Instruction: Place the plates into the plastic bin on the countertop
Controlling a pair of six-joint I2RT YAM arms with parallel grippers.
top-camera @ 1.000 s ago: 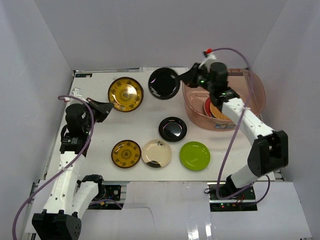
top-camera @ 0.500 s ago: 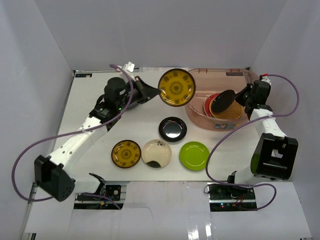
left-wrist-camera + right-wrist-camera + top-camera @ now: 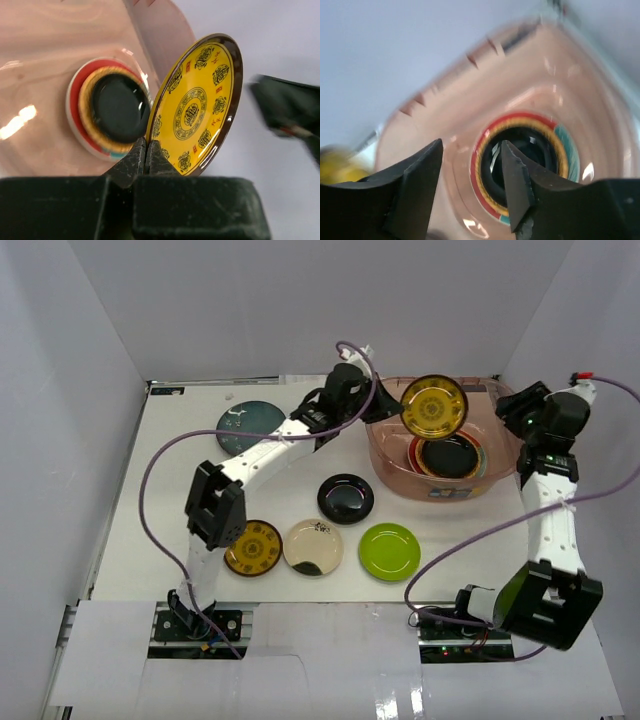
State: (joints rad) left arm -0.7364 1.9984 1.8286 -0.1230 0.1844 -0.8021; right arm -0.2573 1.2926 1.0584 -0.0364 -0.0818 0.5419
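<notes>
Our left fingers (image 3: 131, 162) pinch the yellow plate (image 3: 434, 406) by its rim above the bin (image 3: 445, 493); our right fingers (image 3: 415, 175) hang parted, empty. Next we should probably lower it onto the stack (image 3: 452, 455), then release.

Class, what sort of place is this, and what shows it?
Probably a robot lab test cell, not a kitchen: plain white walls box in a white table, two robot arms work over it, and plates lie beside a plastic bin.
</notes>
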